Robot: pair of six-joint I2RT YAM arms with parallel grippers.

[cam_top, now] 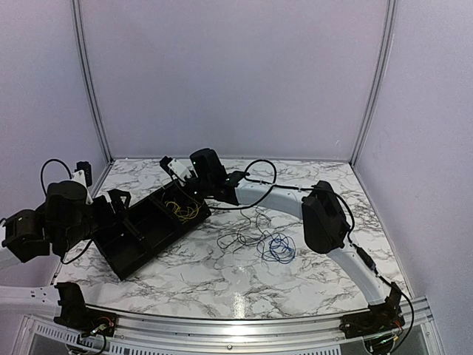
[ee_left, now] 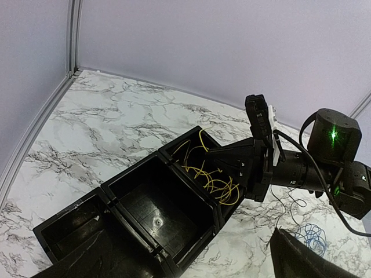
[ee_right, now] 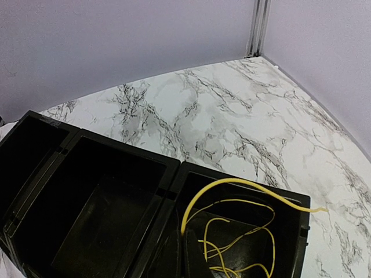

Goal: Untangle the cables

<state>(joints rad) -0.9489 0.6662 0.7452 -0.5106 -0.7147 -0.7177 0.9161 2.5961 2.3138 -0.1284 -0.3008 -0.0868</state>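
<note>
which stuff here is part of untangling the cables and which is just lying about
For the job: yellow cable, lying in the black tray; black cable; blue cable.
Just about: thick arm cable; table.

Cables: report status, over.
Left claw open beside tray. Right claw shut, in end compartment with yellow cable. Black cable, blue cable overlapping on table. Nothing blocking seen.
</note>
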